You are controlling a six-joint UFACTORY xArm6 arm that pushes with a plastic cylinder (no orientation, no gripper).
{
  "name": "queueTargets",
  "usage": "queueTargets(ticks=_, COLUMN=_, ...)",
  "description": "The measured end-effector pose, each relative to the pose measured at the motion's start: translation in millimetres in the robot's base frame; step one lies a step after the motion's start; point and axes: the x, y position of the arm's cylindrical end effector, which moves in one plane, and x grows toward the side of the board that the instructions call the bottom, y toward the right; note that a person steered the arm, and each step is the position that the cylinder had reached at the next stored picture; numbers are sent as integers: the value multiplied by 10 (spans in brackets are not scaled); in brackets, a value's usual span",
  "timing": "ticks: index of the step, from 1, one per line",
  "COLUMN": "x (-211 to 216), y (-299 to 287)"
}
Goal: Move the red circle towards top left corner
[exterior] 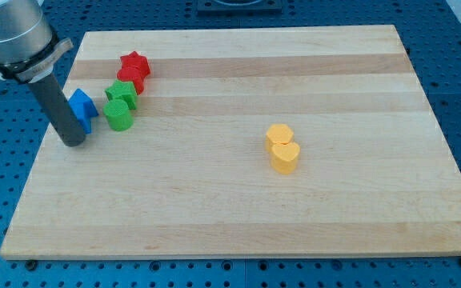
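The red circle lies near the board's upper left, touching a red star just above it and a green star just below it. My tip rests on the board at the view's left, below and left of the red circle. The rod stands against the left side of a blue block, whose shape is partly hidden by it. A green circle sits to the right of the blue block, between my tip and the red circle.
A yellow hexagon and a yellow heart touch each other right of the board's middle. The wooden board lies on a blue perforated table. My tip is close to the board's left edge.
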Motion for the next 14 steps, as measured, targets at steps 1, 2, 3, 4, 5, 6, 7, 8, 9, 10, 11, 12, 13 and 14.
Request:
queueTargets(ticks=1, x=0, y=-22)
queueTargets(ticks=2, x=4, y=-22)
queueTargets(ticks=3, x=147, y=56)
queueTargets(ticks=4, x=235, y=81)
queueTargets(ticks=5, x=235, y=166)
queueTargets(ticks=6, x=235, y=566)
queueTargets(ticks=7, x=72, y=1155)
queueTargets(ticks=8, x=-467, y=1627)
queueTargets(ticks=9, x=-909, y=1757)
queueTargets(ticks=10, x=-1116, y=1641)
queueTargets(ticks=11, x=-1174, y=1481)
queueTargets(ticks=12, x=-1173, y=1240)
queueTargets(ticks=13, x=-1173, y=1026)
queueTargets(ticks=14, x=-1166, y=867)
